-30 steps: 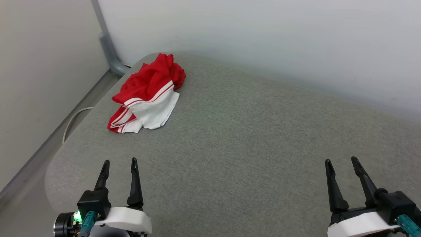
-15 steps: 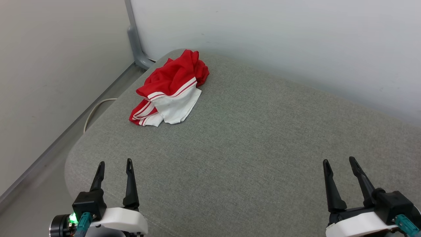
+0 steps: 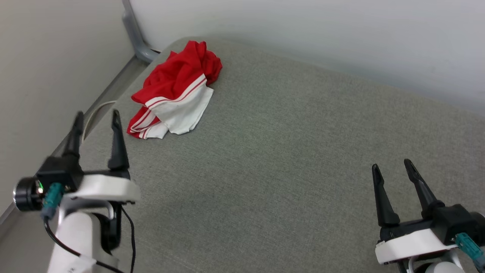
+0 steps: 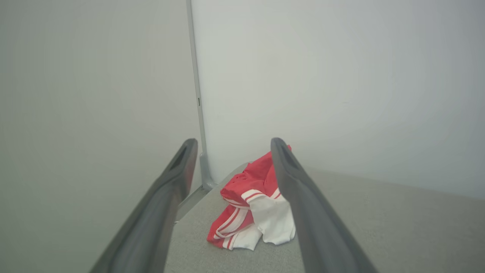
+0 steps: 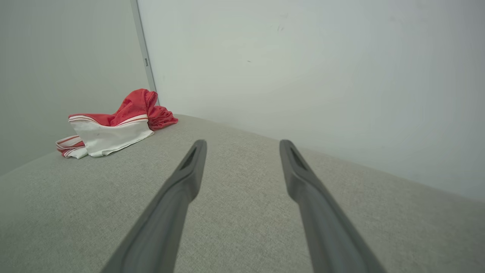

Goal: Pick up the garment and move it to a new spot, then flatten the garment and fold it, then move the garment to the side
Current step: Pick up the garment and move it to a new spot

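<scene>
shirt [image 3: 174, 91] crumpled at far left corner of cushion [image 3: 288, 159] | our left gripper [image 3: 96, 115] spread, empty, near it | our right gripper [image 3: 391, 165] spread, empty

Scanning for txt: nothing legible is showing; small white tag [image 3: 85, 261] at lower left is coming thru too blurred.

One garment [image 3: 175, 88]; perhaps one cable [image 3: 101, 104].
</scene>
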